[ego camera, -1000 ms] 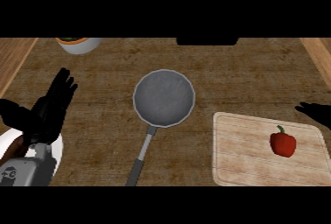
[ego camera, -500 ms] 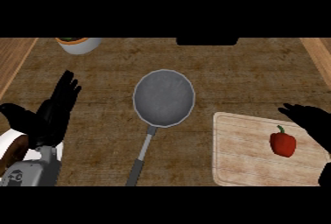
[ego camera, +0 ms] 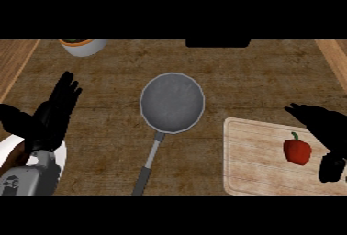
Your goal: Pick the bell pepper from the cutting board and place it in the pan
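Red bell pepper point(ego camera: 297, 151) on the cutting board point(ego camera: 254, 160) — right hand point(ego camera: 324, 126) just beside, fingers spread, holding nothing.

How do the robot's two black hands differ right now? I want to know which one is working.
The left hand rests open at the view's left, fingers up, over bare counter. The right hand is over the wooden cutting board, beside the red bell pepper, not holding it. Both hold nothing.
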